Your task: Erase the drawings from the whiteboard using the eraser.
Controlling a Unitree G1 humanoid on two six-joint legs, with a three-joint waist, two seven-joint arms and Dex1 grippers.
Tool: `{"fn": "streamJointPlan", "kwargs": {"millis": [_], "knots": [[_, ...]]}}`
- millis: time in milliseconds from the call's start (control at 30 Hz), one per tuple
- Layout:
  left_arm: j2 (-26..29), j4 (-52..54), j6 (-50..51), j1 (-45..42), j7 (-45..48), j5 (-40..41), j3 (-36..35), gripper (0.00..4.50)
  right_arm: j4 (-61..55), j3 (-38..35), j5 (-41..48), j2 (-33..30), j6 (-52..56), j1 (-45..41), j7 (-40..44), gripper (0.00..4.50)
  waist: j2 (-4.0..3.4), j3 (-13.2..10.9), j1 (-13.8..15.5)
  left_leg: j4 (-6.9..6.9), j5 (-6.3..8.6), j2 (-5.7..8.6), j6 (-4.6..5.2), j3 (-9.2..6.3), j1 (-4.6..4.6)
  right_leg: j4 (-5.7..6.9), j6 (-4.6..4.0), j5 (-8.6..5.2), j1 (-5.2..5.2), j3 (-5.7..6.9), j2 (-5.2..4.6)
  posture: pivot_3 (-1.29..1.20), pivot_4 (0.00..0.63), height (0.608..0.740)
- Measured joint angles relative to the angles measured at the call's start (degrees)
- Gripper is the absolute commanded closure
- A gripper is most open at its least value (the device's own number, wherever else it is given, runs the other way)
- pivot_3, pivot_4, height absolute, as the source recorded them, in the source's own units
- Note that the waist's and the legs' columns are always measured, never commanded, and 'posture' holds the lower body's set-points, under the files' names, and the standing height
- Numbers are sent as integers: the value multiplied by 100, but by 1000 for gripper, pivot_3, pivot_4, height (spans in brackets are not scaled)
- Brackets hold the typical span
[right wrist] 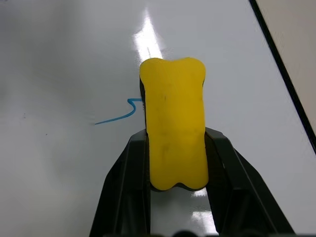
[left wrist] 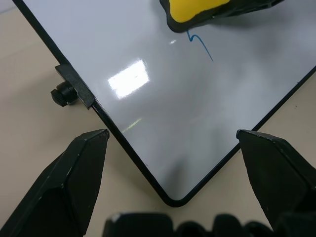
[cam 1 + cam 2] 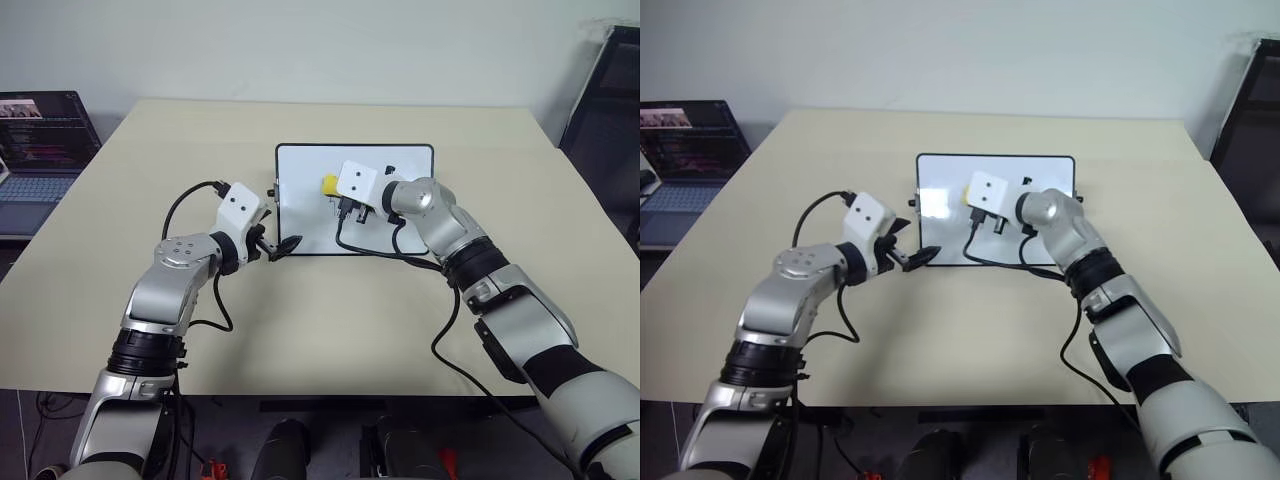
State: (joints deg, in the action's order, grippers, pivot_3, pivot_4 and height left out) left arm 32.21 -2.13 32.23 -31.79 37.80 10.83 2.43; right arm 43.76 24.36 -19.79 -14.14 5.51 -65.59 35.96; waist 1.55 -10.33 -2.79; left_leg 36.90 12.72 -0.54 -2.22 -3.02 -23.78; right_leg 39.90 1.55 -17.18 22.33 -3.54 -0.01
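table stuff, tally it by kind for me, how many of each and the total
whiteboard: 1
eraser: 1, yellow, clamped in the right gripper
marker scribble left showing on the board: 1
laptop beside the table's left edge: 1
total: 4

Part of the whiteboard surface is covered by the right gripper and its white wrist block, so any drawings beneath cannot be made out. One blue squiggle is partly hidden under the eraser. The laptop is cut off by the picture's edge.
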Motion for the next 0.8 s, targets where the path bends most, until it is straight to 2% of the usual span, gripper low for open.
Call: {"fn": "streamJointPlan", "kwargs": {"millis": [200, 367, 667, 800], "knots": [[-13, 0, 0, 1, -12, 1, 0, 0, -62, 55, -137, -35, -71, 67, 102, 3408, 0, 0, -8, 3, 0, 0, 0, -1, 2, 5, 0, 0, -1, 0, 0, 0, 150, 740], [-29, 3, 0, 4, -13, 1, 0, 0, 167, 48, -207, 1, -241, -72, -249, 3409, 0, 0, -11, 4, -1, 0, 0, -2, 2, 6, 0, 0, -1, 0, 0, 0, 150, 740], [-41, 114, 7, 43, -14, 1, 0, 0, -391, 151, -208, -154, -48, 302, 555, 3409, 0, 0, -19, 4, 0, -1, 0, -2, 4, 7, 0, 0, -3, 0, 0, 0, 150, 740], [-41, 135, 7, 43, -10, 1, 0, 0, -433, 166, -267, -142, -36, 333, 399, 3409, 0, 0, -30, 5, -1, 0, 0, -2, 6, 9, 0, 0, -3, 0, 0, 0, 150, 740]]}}
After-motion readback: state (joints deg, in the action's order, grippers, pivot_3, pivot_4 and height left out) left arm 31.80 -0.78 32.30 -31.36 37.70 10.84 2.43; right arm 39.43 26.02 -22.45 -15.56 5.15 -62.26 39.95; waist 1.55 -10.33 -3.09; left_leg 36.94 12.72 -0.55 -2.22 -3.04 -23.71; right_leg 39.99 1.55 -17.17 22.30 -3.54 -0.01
